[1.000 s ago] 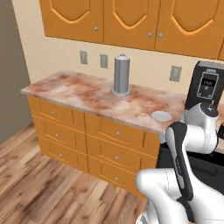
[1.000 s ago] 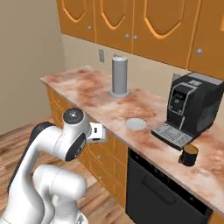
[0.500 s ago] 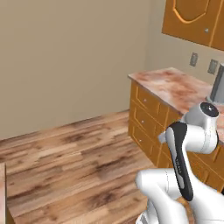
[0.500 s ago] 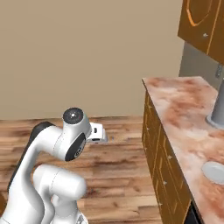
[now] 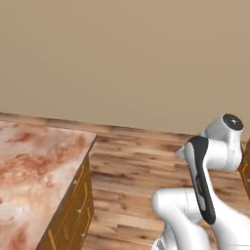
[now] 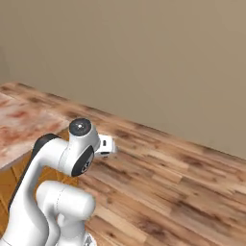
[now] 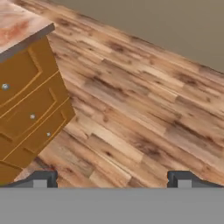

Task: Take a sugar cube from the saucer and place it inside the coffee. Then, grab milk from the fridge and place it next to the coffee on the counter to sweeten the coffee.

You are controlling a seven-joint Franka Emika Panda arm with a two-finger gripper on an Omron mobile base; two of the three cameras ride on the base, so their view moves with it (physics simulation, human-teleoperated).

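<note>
The gripper (image 7: 112,179) stood wide open and empty above the wooden floor (image 7: 144,113); the counter (image 7: 17,26) lay to its left.

Surface (image 5: 34,166): polished marbled stone, reddish-brown and cream. Cabinets (image 7: 26,109): orange wood, satin, small metal knobs. Floor (image 6: 173,178): wood planks, visible grain. Wall (image 5: 122,58): matt beige, smooth.

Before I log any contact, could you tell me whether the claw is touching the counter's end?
Apart. In the hand view the open claw points at bare wooden floor, with the counter off in the upper-left corner.
</note>
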